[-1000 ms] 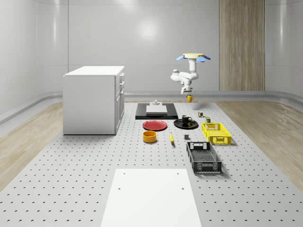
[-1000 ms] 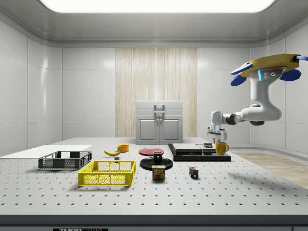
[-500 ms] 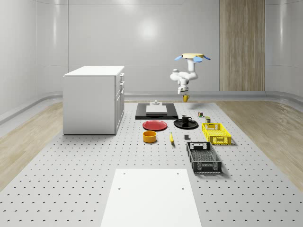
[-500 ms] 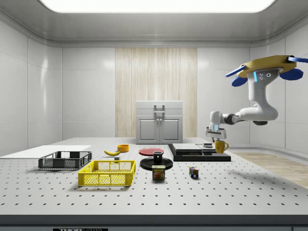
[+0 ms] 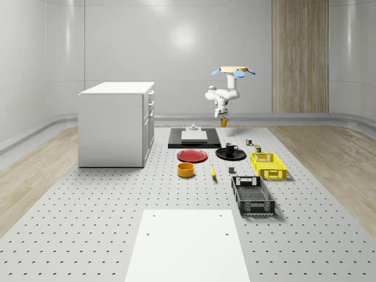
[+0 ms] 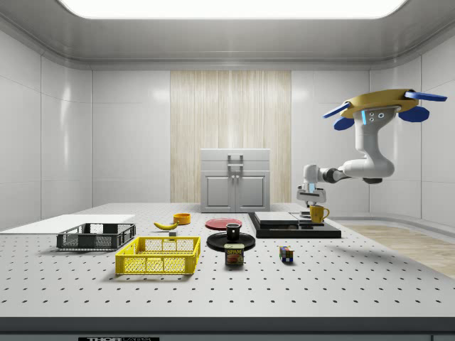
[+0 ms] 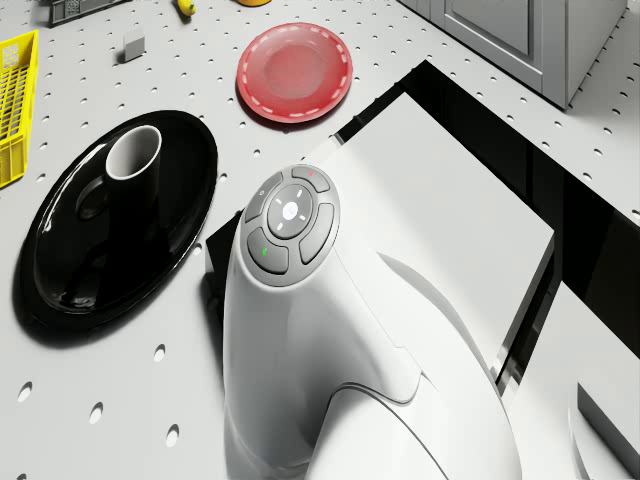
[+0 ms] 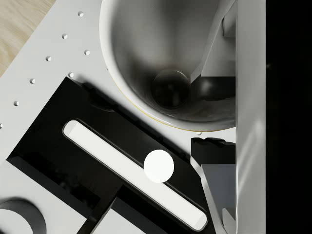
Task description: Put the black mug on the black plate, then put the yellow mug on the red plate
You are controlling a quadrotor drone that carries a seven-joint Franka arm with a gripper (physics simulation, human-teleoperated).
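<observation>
While held upright, yellow mug (image 6: 318, 212) handle points side view's right.

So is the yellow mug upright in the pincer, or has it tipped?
Upright. In the side view the yellow ceramic mug hangs level from the pincer, rim up, handle sideways, above the black slab.

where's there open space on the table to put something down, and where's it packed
Open: the table between the white mat and the cabinet, and in front of the black crate. The red plate is bare. Crowded: the stretch from the orange bowl and black plate to the yellow crate.
</observation>
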